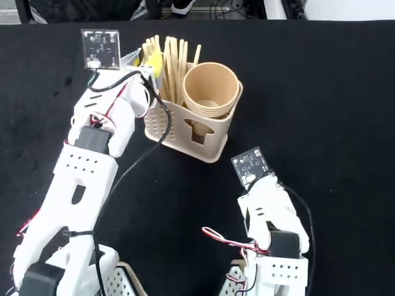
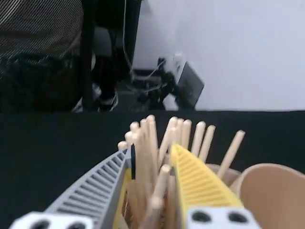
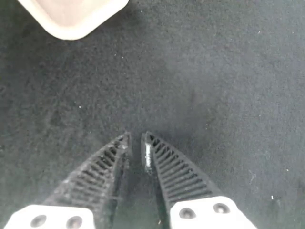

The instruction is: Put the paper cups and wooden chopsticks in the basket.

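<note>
The left gripper (image 2: 150,151), one grey ribbed finger and one yellow, sits at the far-left corner of the basket as seen in the high view (image 1: 145,60). Its fingers are drawn in to a narrow gap around a few of the pale, slender wooden chopsticks (image 1: 174,61), which fill the space between them. The whole bundle of wooden chopsticks stands on end in the left compartment of the basket. Their long axes run close to vertical, the upper ends fanned slightly apart and projecting well above the rim, as the left wrist view shows (image 2: 200,138).

The cream plastic basket (image 1: 185,132), with slotted walls, rests on the black cloth-covered table (image 1: 321,92) between the two arms.

Its right compartment holds the tan paper cups (image 1: 210,86), nested into one stack, upright, mouths pointing up. The stack touches the chopstick bundle at its left side (image 2: 271,191).

The right gripper (image 3: 136,138), with dark ribbed fingers, points down at bare table near the basket's closest corner (image 3: 71,19). Its fingers are almost together, the tips separated by a thin slit with nothing between them.
</note>
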